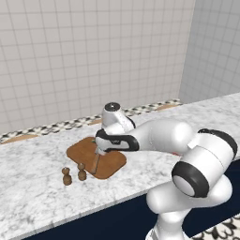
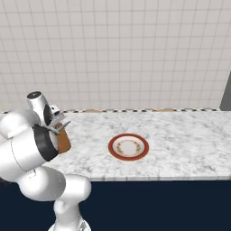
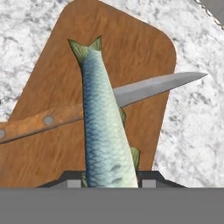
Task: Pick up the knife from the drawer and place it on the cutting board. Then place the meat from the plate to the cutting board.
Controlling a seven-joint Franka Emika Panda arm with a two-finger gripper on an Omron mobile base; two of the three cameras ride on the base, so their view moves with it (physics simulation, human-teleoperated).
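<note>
The meat [image 3: 103, 127] is a blue-green scaly fish, and my gripper [image 3: 109, 183] is shut on it near its head end, with the tail pointing away. It hangs over the brown cutting board [image 3: 127, 43] and crosses above the knife [image 3: 148, 89], which lies flat on the board with its blade tip past the edge. From the left base view my gripper [image 1: 100, 152] is low over the cutting board [image 1: 82, 150]. The red-rimmed plate [image 2: 128, 146] sits to the right with no meat on it. The drawer is out of view.
Two small wooden shakers [image 1: 67, 176] stand on the marble counter [image 1: 28, 187] just in front of the board's left corner. A tiled wall runs behind the counter. Navy cabinet fronts [image 2: 158, 203] lie below the counter edge.
</note>
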